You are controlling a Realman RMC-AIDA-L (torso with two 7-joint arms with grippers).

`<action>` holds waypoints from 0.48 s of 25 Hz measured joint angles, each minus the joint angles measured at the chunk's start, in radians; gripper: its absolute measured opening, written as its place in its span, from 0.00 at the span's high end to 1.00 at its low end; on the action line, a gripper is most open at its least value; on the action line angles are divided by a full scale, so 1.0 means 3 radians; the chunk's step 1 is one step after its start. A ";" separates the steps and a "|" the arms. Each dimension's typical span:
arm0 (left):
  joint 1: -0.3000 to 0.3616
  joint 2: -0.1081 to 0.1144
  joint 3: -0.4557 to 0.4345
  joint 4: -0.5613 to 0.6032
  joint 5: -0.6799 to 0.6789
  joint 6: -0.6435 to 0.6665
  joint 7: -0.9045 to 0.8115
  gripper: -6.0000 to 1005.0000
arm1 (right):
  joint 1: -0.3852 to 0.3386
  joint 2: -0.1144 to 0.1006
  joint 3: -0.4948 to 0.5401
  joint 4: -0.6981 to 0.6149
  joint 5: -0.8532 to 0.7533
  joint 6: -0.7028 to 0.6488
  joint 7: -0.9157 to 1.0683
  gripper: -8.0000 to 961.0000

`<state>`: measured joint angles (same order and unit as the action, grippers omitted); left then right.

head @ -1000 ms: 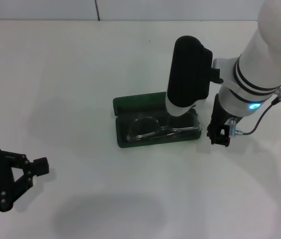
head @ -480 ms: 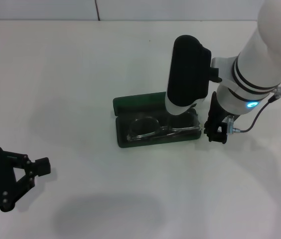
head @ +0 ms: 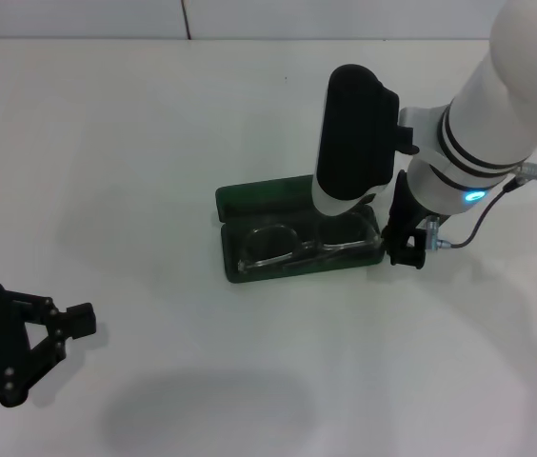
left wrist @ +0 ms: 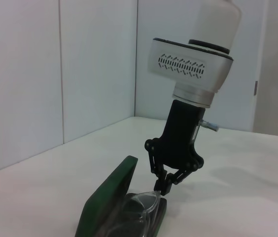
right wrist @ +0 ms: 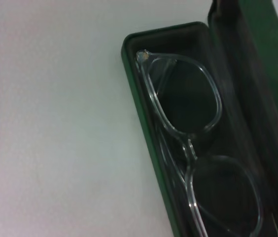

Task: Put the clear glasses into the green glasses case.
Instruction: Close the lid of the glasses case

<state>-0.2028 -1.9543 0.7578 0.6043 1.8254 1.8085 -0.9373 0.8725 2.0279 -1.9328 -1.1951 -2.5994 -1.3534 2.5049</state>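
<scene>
The green glasses case (head: pixel 261 196) lies open mid-table, its lid (left wrist: pixel 110 191) tilted up on the far side. The clear glasses (head: pixel 274 246) lie inside on the dark lining, lenses side by side (right wrist: pixel 184 90) within the case rim (right wrist: pixel 149 129). My right gripper (head: pixel 405 248) points down at the case's right end. In the left wrist view its fingertips (left wrist: pixel 164 187) are drawn together, right at the near corner of the glasses (left wrist: pixel 148 200). A black section of the right arm (head: pixel 354 129) hides part of the case. My left gripper (head: pixel 80 322) is parked at the front left.
White tabletop all around, with a wall seam along the far edge (head: pixel 185 19). A thin cable (head: pixel 478 228) loops off the right wrist. Nothing else stands on the table.
My right gripper has shifted left and slightly away, closing in on the case's right end. The glasses have shifted slightly left in the case; the case looks unmoved. The left arm stays still.
</scene>
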 joint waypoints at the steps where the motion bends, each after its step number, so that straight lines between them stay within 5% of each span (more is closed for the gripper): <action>1: 0.0000 0.0000 0.0000 0.0000 0.0000 0.0000 0.0001 0.95 | 0.0001 0.0000 0.0000 0.0002 0.0002 0.0013 -0.0001 0.94; 12: 0.0009 0.0000 -0.0003 0.0000 0.0000 0.0000 0.0005 0.94 | 0.0001 0.0000 0.0000 0.0029 0.0066 0.0046 -0.0047 0.94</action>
<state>-0.2001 -1.9543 0.7570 0.6044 1.8254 1.8084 -0.9356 0.8729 2.0278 -1.9328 -1.1864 -2.5795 -1.3395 2.4909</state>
